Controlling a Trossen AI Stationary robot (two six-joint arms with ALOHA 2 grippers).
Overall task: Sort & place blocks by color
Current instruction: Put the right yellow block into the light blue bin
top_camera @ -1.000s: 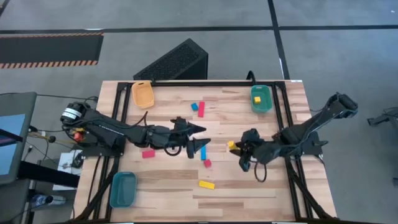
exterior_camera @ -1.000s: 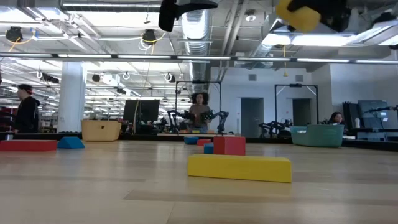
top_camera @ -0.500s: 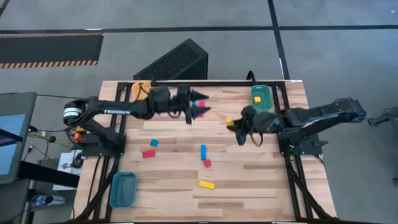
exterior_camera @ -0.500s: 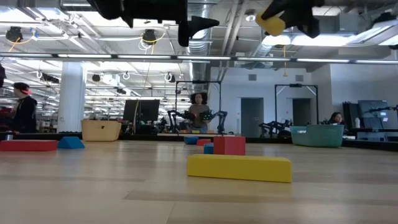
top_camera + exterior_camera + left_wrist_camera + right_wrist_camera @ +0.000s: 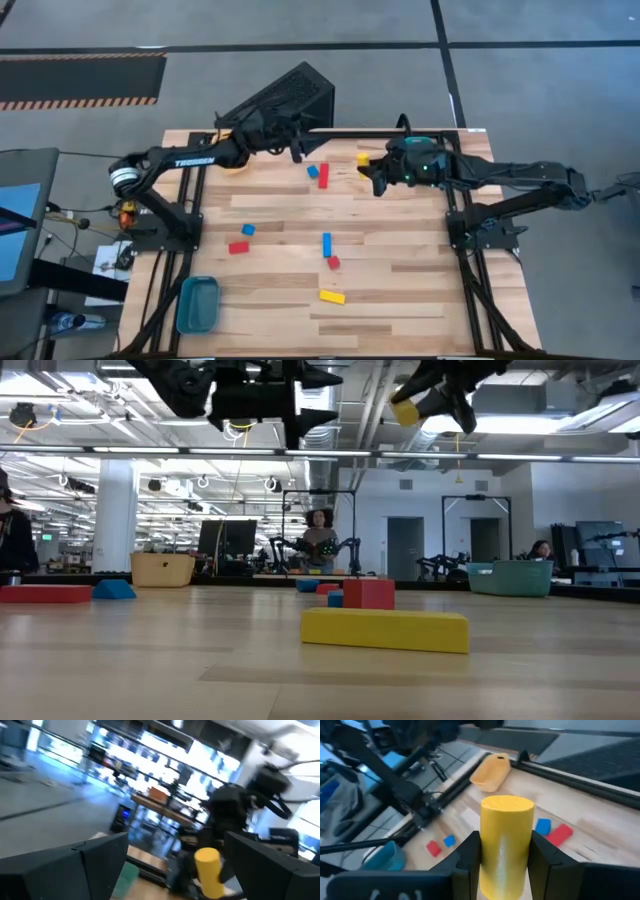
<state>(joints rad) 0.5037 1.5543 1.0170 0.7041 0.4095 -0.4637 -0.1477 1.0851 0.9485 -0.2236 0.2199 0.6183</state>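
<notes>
Fingers of the right gripper pinch a yellow cylinder block from both sides, holding it well above the surface toward one o'clock, just beside the green bin. In the low view the same block hangs high, gripped at one end. The left gripper has its fingers spread wide and empty; it hovers near twelve o'clock, well to the right of the orange bin, well apart from anything lying below.

Loose blocks rest on the wood. A blue block and a red bar lie touching near twelve o'clock. A small blue block with sloping sides and a red block sit toward nine o'clock. Near the centre, a blue bar lies just above a small red cube, and a yellow bar lies toward six o'clock. The teal bin stands at seven o'clock.
</notes>
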